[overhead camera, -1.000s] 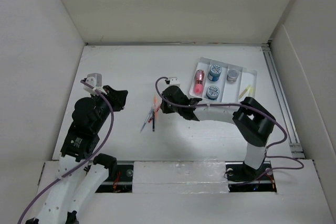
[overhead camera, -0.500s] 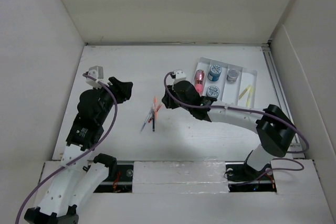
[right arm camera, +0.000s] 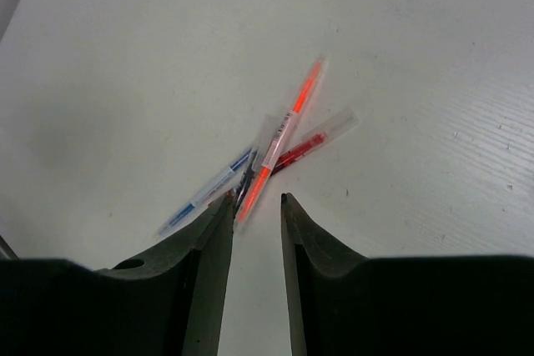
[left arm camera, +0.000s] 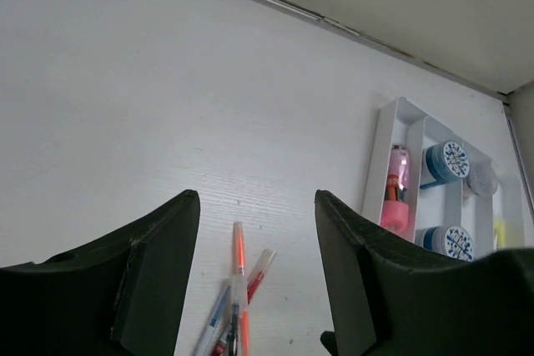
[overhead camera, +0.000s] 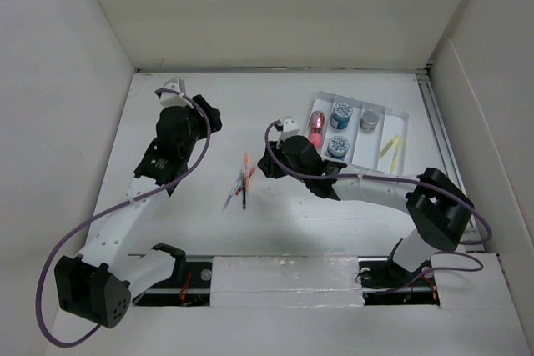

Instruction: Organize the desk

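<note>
The white desk point(overhead camera: 275, 231) holds a small heap of pens point(overhead camera: 242, 183): an orange one point(right arm camera: 288, 127), a red one point(right arm camera: 317, 141), a blue one point(right arm camera: 209, 193) and a dark one partly under them. My right gripper point(overhead camera: 264, 164) hovers just right of the heap, its tips point(right arm camera: 257, 198) narrowly open and empty next to the orange pen's near end. My left gripper point(overhead camera: 209, 119) is partly open and empty, up and left of the pens, which show between its fingers point(left arm camera: 256, 198) in the left wrist view point(left arm camera: 238, 289).
A white compartmented tray point(overhead camera: 400, 116) at the back right holds a pink item point(overhead camera: 316, 129), two blue rolls point(overhead camera: 341, 113), a grey roll point(overhead camera: 369, 119) and yellow pieces point(overhead camera: 390, 147). White walls stand on three sides. A rail point(overhead camera: 446, 164) runs along the right.
My left arm has stretched out toward the back of the desk, carrying its gripper up and right. My right arm's elbow has swung right; its gripper has stayed beside the pens.
</note>
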### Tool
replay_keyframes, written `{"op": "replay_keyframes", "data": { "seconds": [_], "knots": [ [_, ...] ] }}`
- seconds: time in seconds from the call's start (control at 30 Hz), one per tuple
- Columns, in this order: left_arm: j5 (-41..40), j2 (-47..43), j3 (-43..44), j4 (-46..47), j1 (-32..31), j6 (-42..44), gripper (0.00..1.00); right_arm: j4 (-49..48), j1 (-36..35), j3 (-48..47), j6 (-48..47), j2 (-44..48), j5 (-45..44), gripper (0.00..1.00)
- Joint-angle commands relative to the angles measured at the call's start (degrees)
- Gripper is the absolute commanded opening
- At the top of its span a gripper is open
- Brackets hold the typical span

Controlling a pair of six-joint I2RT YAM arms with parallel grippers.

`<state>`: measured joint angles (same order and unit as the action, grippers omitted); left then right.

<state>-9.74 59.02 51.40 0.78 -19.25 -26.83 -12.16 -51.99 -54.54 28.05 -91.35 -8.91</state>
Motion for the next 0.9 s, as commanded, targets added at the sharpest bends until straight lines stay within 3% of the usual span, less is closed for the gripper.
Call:
{"op": "replay_keyframes", "data": {
  "seconds": [0.0,0.13,0.17,0.2,0.37,0.57,0.87],
  "knots": [
    [0.77,-4.17,0.73,2.73,-1.15,-0.06,0.53,-1.12,-0.13,-3.02,0.60,-1.73,0.83,0.35],
    [-0.19,-11.64,-2.00,2.74,-1.15,0.02,0.54,-3.03,-0.66,-0.92,0.07,3.01,0.73,0.25],
    [-1.06,-12.87,-2.26,1.35,-1.15,0.28,0.55,-4.43,-0.66,0.13,0.07,3.89,0.73,0.07],
    [-1.51,-14.27,-1.92,0.20,-1.15,0.29,0.56,-7.15,-0.66,1.71,0.16,4.16,1.34,0.00],
    [1.37,-15.17,-1.73,-5.87,-1.15,2.91,0.56,-7.35,-1.71,0.93,0.69,2.23,2.41,0.00],
    [2.27,-16.22,-2.44,-7.54,-1.15,8.62,0.56,-8.84,-2.94,2.34,-0.28,2.59,-8.57,0.00],
    [7.98,-22.55,-6.31,-5.70,-1.15,6.79,0.58,-10.42,-4.09,4.35,-3.26,5.83,-17.01,0.00]
  ]
}}
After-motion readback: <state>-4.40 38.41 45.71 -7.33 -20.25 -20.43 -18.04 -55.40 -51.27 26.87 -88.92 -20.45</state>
